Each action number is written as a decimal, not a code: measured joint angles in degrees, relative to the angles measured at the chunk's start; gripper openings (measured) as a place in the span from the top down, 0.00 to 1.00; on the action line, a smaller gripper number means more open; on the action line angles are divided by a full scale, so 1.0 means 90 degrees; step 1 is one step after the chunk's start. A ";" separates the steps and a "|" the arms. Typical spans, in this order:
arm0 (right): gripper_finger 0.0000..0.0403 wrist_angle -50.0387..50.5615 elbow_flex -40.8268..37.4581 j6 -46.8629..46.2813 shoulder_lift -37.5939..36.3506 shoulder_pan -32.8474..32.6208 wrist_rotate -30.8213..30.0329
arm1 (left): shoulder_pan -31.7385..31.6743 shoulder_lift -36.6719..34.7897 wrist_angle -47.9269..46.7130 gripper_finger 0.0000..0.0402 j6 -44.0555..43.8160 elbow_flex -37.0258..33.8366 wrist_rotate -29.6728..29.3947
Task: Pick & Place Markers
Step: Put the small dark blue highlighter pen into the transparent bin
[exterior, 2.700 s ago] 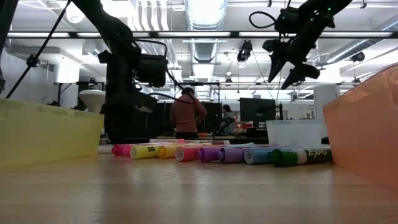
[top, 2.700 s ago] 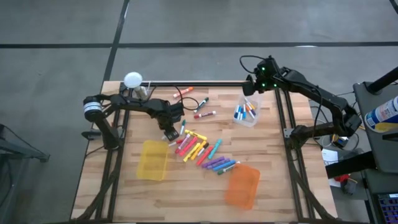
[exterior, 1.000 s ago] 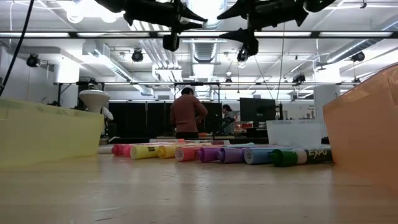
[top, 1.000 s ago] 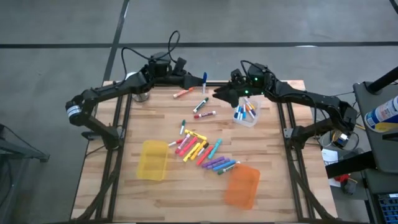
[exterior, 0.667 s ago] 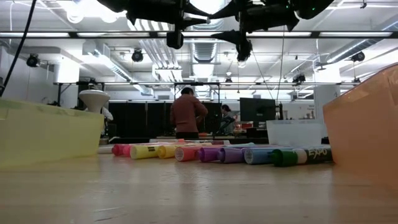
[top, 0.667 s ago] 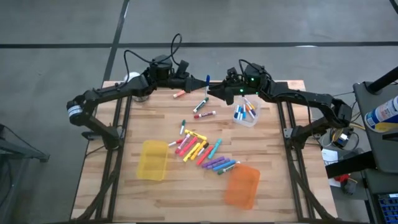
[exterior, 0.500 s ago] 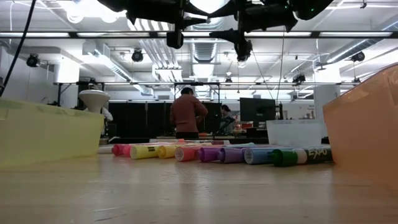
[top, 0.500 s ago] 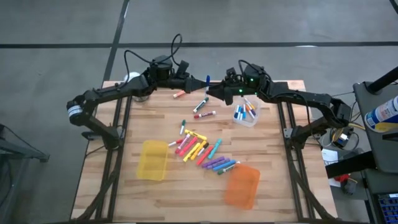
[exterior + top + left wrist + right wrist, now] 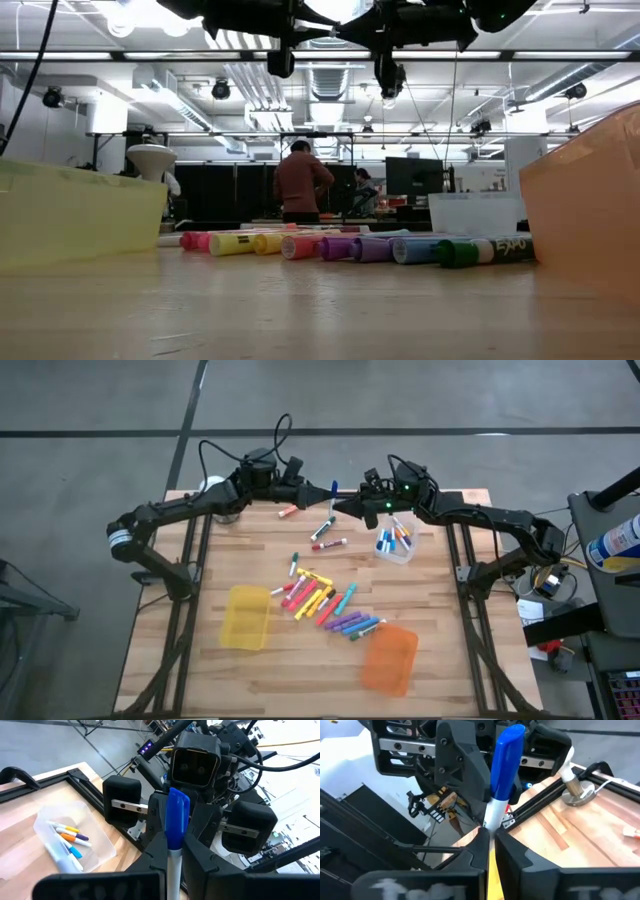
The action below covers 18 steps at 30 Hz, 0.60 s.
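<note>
Left arm: enters from 9 o'clock and reaches toward 12 o'clock, raised above the table (image 9: 270,660). Left gripper (image 9: 322,492): fingers narrowed onto the blue marker (image 9: 333,491), which stands between them in the left wrist view; blue cap outward, white barrel at the fingertips.

Blue marker: held in the air over the table's 12 o'clock edge, between the two grippers, which meet tip to tip. In the right wrist view it rises from that arm's own fingertips with the left gripper's fingers around its upper part.

Right gripper (image 9: 341,506): fingers drawn in to a narrow gap at the white end of the blue marker; whether they press on it cannot be told. Right arm: enters from 3 o'clock and reaches toward 12 o'clock.

Loose markers (image 9: 325,530): a few lie at 12 o'clock, under and just below the grippers, red, orange and dark among them.

Marker cluster (image 9: 322,602): a diagonal run at the table's centre, pink, yellow, orange, teal, purple, blue and green, lying side by side.

Yellow bin (image 9: 246,617): at 7 o'clock, just beside the cluster.

Orange bin (image 9: 390,659): at 5 o'clock, near the cluster's lower end.

Clear bin (image 9: 398,538): at 1 o'clock, holding several markers, blue and orange among them.

Person (image 9: 300,182): stands in the room beyond the table, seen in the low view.
</note>
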State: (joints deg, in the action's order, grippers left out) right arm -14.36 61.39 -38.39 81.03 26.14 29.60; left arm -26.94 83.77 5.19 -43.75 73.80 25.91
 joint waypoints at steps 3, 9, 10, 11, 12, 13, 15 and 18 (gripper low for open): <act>0.95 -0.0081 0.0000 -0.0040 0.0000 -0.0002 0.0073 | 0.0005 -0.0002 0.0014 0.93 0.0002 0.0000 0.0018; 0.91 -0.0110 0.0000 -0.0079 0.0000 -0.0008 0.0115 | 0.0005 -0.0007 0.0018 0.93 0.0001 0.0000 0.0016; 0.90 -0.0123 0.0000 -0.0086 0.0000 -0.0019 0.0149 | 0.0005 -0.0007 0.0019 0.93 0.0010 0.0000 0.0016; 0.88 -0.0132 0.0000 -0.0093 0.0000 -0.0023 0.0173 | 0.0005 -0.0007 0.0018 0.93 0.0024 0.0000 0.0014; 0.87 -0.0140 0.0000 -0.0095 0.0000 -0.0041 0.0187 | 0.0005 -0.0007 0.0013 0.93 0.0032 0.0000 0.0012; 0.85 -0.0144 0.0000 -0.0097 0.0000 -0.0061 0.0190 | 0.0005 -0.0007 0.0004 0.93 0.0034 0.0000 0.0013; 0.80 -0.0165 0.0000 -0.0150 0.0000 -0.0071 0.0192 | 0.0005 -0.0007 -0.0007 0.93 0.0032 0.0000 0.0010; 0.71 -0.0187 0.0000 -0.0171 0.0007 -0.0073 0.0168 | 0.0005 -0.0007 -0.0009 0.93 0.0013 0.0000 -0.0029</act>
State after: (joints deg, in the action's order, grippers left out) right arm -16.05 61.39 -39.92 81.10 25.48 31.11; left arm -26.89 83.70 5.12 -43.63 73.80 25.65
